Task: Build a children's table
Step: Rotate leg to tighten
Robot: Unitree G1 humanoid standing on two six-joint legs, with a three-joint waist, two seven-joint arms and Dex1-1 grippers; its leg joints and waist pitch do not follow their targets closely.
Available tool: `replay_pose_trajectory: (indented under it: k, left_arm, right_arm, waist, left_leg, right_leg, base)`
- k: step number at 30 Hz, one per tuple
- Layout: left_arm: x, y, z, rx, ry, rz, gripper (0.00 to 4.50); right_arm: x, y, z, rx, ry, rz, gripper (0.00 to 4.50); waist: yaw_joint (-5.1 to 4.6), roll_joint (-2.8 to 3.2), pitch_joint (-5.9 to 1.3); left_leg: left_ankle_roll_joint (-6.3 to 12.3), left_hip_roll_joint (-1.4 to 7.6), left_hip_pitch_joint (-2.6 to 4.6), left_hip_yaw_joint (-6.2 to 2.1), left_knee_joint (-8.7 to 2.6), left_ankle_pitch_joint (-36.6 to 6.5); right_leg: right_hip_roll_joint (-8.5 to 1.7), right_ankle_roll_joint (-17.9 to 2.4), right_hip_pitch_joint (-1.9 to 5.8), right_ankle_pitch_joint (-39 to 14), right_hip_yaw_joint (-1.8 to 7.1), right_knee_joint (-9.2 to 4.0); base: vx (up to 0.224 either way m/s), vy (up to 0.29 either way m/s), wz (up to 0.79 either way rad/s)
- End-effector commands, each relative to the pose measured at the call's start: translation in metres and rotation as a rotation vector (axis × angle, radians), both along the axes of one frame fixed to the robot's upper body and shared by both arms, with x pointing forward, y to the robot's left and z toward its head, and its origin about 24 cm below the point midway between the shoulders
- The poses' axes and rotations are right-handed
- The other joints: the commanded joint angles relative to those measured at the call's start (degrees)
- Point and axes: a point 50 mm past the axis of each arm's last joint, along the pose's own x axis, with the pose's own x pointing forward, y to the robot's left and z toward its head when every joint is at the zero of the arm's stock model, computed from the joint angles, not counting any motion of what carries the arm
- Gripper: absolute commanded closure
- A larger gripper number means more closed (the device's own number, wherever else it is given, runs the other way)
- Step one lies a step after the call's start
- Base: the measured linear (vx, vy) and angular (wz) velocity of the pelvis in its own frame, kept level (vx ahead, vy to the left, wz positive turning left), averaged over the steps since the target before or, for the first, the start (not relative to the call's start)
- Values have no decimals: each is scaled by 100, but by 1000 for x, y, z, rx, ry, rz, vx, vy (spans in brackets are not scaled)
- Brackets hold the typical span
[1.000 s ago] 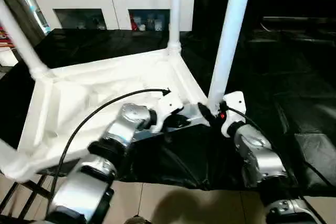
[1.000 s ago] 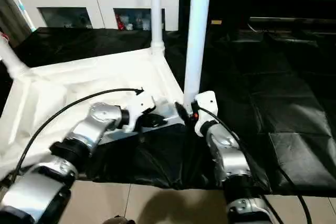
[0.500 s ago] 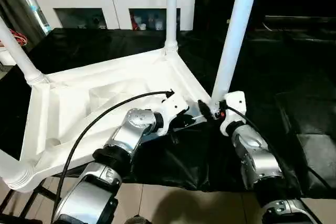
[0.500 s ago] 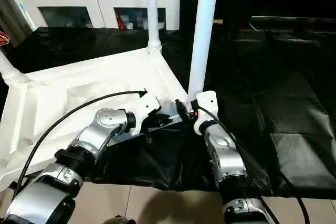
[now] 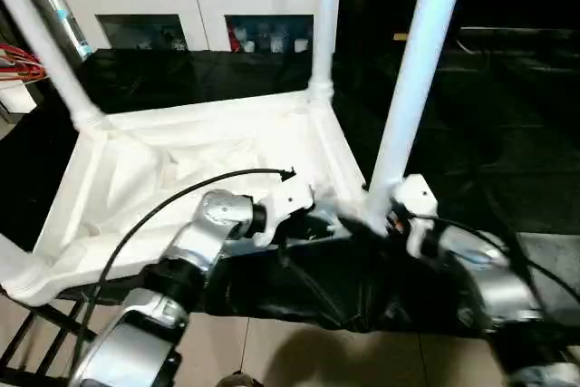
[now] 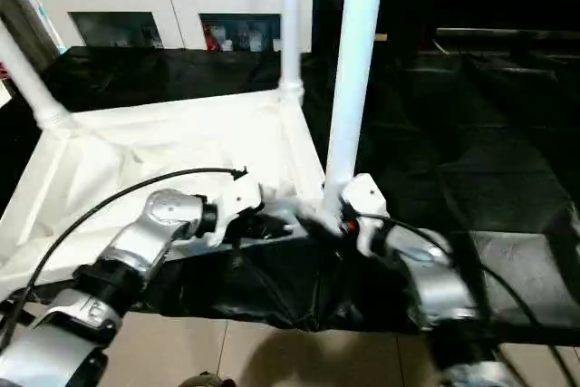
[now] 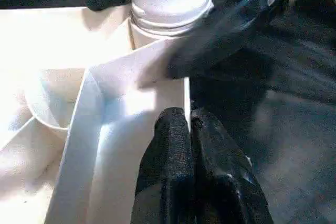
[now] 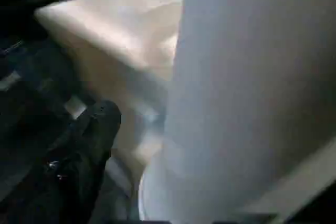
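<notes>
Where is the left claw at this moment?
In the left eye view the left claw is at the near rim of the upside-down tabletop, just left of the near right leg.

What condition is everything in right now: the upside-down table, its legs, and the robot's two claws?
White plastic rectangular tabletop: upside down on black cloth.
Near white cylindrical leg: standing in its corner socket.
Far white leg: standing in its socket.
Left gripper: shut, at the tabletop's rim.
Right gripper: beside the near leg's base, blurred.
</notes>
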Motion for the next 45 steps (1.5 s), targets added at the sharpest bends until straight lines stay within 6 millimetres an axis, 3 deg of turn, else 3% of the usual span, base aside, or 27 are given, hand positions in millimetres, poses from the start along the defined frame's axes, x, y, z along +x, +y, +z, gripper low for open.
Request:
replay_pose_trajectory:
  k: [1, 3, 4, 9, 10, 14, 23, 27, 30, 33, 35, 40, 44, 45]
  left_arm:
    - [-1, -11, 11, -32, -47, -81, 450]
    - [0, -8, 12, -19, -42, -93, 450]
    - [0, -4, 13, -8, -39, -110, 450]
    - [1, 0, 14, 5, -34, -128, 450]
    - [1, 6, 15, 29, -22, -157, 450]
    - [1, 13, 14, 59, -5, -197, 450]
    - [3, 14, 15, 58, -5, -193, 450]
    - [9, 6, 16, 8, -26, -89, 450]
    - [12, -1, 15, -14, -34, -9, 450]
    - [13, -8, 14, -27, -39, 49, 450]
    - [13, -13, 13, -22, -45, 89, 450]
    - [16, -34, 13, -43, -74, 232, 450]
    - [13, -46, 13, -65, -79, 257, 450]
    - [12, -47, 13, -68, -78, 253, 450]
  right_arm:
    - [-15, 19, -10, -2, 90, 196, 60]
    - [-16, 17, -8, -12, 97, 238, 67]
    - [-17, 17, -5, -11, 108, 280, 84]
    - [-18, 17, -2, -9, 117, 322, 116]
    - [-21, 17, 1, -10, 132, 374, 140]
    - [-24, 17, 3, -16, 154, 435, 169]
    - [-26, 22, 4, 8, 161, 460, 185]
    - [-21, 28, 1, 71, 136, 338, 185]
    - [-10, 31, -4, 101, 94, 157, 186]
    - [3, 32, -11, 110, 84, -58, 186]
    - [9, 33, -14, 124, 79, -174, 186]
    - [21, 40, -27, 100, 98, -479, 186]
    - [25, 44, -29, 110, 86, -553, 186]
    - [25, 45, -28, 124, 89, -555, 151]
  waist:
    - [3, -93, -336]
    - [16, -91, -342]
    - [27, -119, -345]
    - [29, -107, -344]
    - [45, -142, -349]
    - [59, -124, -353]
    - [102, -124, -360]
    - [114, -124, -352]
    - [80, -124, -337]
    - [12, -118, -331]
    - [-84, -121, -327]
    - [-126, -128, -355]
    - [-152, -93, -348]
    - [-154, -98, -349]
  left_leg:
    - [468, 233, 41, -75, -349, -1652]
    - [490, 236, 39, -72, -340, -1588]
    - [502, 233, 42, -73, -335, -1532]
    - [495, 242, 43, -73, -336, -1508]
    - [505, 232, 44, -71, -329, -1467]
    - [527, 248, 46, -70, -325, -1414]
    - [465, 247, 53, -69, -319, -1400]
    - [441, 244, 51, -69, -321, -1410]
    - [301, 240, 71, -83, -352, -1618]
    - [182, 227, 60, -109, -381, -1709]
    - [129, 207, 53, -107, -384, -1741]
    - [201, 187, 56, -81, -352, -1456]
    - [235, 191, 51, -76, -358, -1489]
    - [231, 186, 51, -81, -358, -1516]
  right_leg:
    - [-346, -1016, 291, -1731, 249, -411]
    - [-352, -1067, 286, -1663, 251, -400]
    - [-358, -1086, 292, -1645, 247, -390]
    - [-354, -1113, 280, -1651, 246, -385]
    - [-355, -1100, 291, -1671, 245, -377]
    - [-365, -1116, 277, -1620, 252, -370]
    - [-366, -1143, 278, -1566, 255, -356]
    - [-371, -1106, 270, -1678, 255, -369]
    - [-373, -982, 252, -2090, 247, -412]
    - [-382, -927, 261, -2212, 233, -423]
    - [-377, -913, 259, -2202, 238, -430]
    - [-356, -957, 265, -1823, 245, -411]
    - [-350, -970, 259, -1683, 247, -418]
    - [-351, -964, 266, -1705, 240, -421]
  base:
    - [0, 0, 0]
    - [0, 0, 0]
    - [0, 0, 0]
    - [0, 0, 0]
    - [0, 0, 0]
    - [0, 0, 0]
    - [0, 0, 0]
    - [0, 0, 0]
    - [0, 0, 0]
    - [0, 0, 0]
    - [0, 0, 0]
    - [0, 0, 0]
    - [0, 0, 0]
    - [0, 0, 0]
